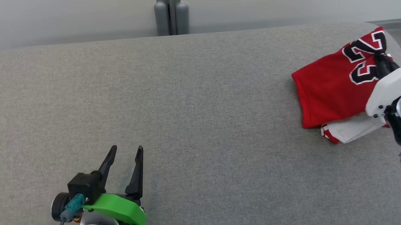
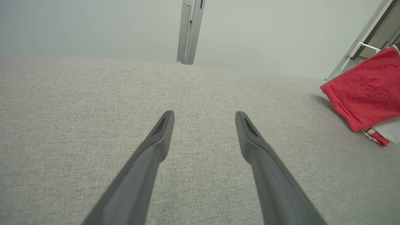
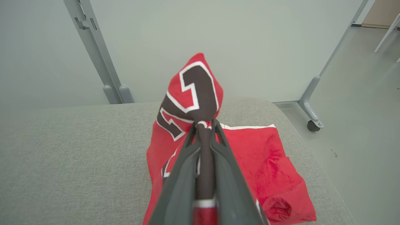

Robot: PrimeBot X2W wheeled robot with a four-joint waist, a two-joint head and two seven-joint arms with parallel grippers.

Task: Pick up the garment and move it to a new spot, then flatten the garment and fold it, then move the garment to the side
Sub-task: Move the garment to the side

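"As we take it from the left, what stands at the left gripper (image 1: 127, 147)?"

"Jaws spread wide, nothing between them. It sits low at the near left of the grey upholstered surface (image 1: 200, 109). The left wrist view confirms it: both dark fingers (image 2: 156, 143) are parted over bare grey fabric, well apart from the garment."

"And the middle?"

"Plain grey cloth. Beyond the far edge, a grey partition post (image 1: 170, 11) rises before a pale panel."

"Where is the garment?"

"The red jersey (image 1: 329, 89) lies at the far right end of the surface, bunched and partly folded over itself. It carries black numerals with white outlines. A white layer with red-and-white trim shows under its near edge."

"State of the right gripper (image 1: 380, 61)?"

"Closed tight on a pinch of the jersey at the numerals. In the right wrist view the two fingers (image 3: 225, 175) press together with dark fabric squeezed between them. A peak of numbered cloth stands up past the tips, and the rest of the jersey spreads on the surface beneath, near its rounded right end."

"Anything beyond?"

"A castered partition foot (image 3: 312, 123) on the grey floor (image 3: 359, 109) to the right."
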